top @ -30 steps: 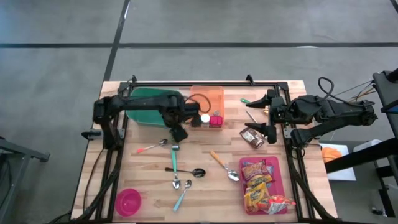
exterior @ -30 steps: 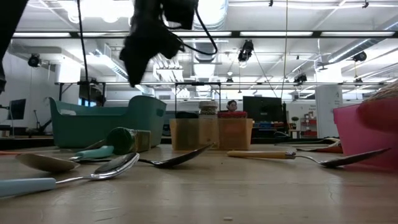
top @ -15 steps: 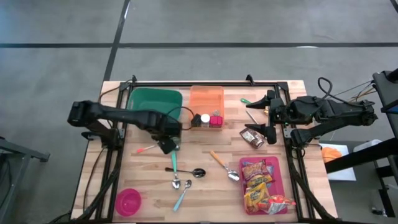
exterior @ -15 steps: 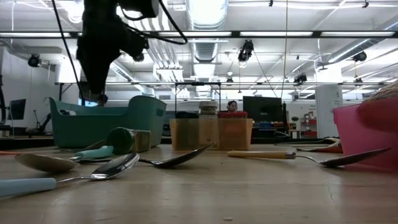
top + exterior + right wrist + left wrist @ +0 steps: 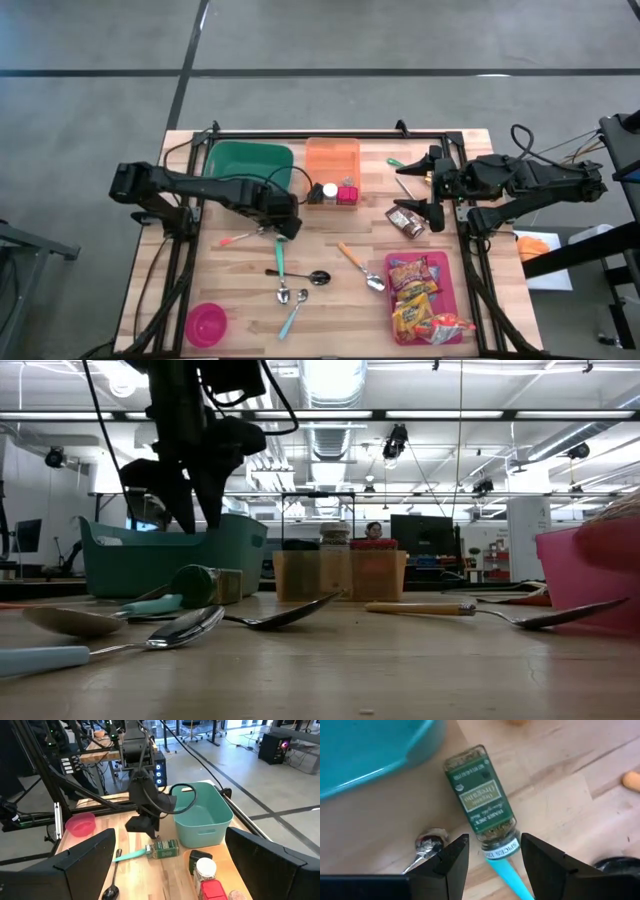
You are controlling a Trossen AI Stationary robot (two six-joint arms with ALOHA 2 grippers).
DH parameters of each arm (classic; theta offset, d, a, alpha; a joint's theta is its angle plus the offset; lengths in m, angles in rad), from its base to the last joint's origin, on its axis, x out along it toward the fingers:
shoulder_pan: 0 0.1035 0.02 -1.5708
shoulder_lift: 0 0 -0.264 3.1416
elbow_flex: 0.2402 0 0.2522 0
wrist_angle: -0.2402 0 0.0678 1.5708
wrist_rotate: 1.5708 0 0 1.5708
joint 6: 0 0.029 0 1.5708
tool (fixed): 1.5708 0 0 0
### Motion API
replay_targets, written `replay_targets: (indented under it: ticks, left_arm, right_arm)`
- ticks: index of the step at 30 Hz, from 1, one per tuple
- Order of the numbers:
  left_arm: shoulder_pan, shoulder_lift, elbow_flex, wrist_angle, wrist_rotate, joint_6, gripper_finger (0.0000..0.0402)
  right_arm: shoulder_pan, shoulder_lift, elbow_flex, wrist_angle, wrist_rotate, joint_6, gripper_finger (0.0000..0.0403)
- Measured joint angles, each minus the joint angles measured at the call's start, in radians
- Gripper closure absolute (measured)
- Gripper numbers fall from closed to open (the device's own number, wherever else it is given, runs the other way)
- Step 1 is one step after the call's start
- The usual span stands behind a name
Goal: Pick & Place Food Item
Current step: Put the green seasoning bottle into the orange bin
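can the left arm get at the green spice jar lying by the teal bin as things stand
Probably yes. The left gripper hangs right above the spice jar, jaws open astride its cap end. Only a teal spoon handle lies against that cap.

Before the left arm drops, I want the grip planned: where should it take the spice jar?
From above, across the spice jar body's narrow width. It lies on its side, its cap end on the teal spoon, and the left gripper hangs over that end, jaws apart.

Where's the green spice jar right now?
The spice jar lies on its side on the table's left half, just in front of the teal bin, with the left gripper hovering open above it and a teal-handled spoon beside it.
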Motion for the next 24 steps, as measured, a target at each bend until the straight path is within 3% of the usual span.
replay_targets:
  ticks: [6, 18, 24]
  left_arm:
    - [0.000, 0.000, -0.002, -0.009, -0.001, 0.009, 0.0202]
    - [-0.005, 0.014, -0.007, -0.003, -0.001, -0.029, 0.0072]
    - [-0.023, 0.107, -0.007, 0.025, 0.040, -0.040, 0.0062]
  right_arm:
    - [0.000, 0.000, 0.000, -0.002, 0.000, -0.003, 0.0028]
    - [0.000, 0.000, 0.000, -0.002, 0.000, -0.003, 0.0028]
    - [-0.001, 0.000, -0.001, -0.004, 0.000, -0.003, 0.0028]
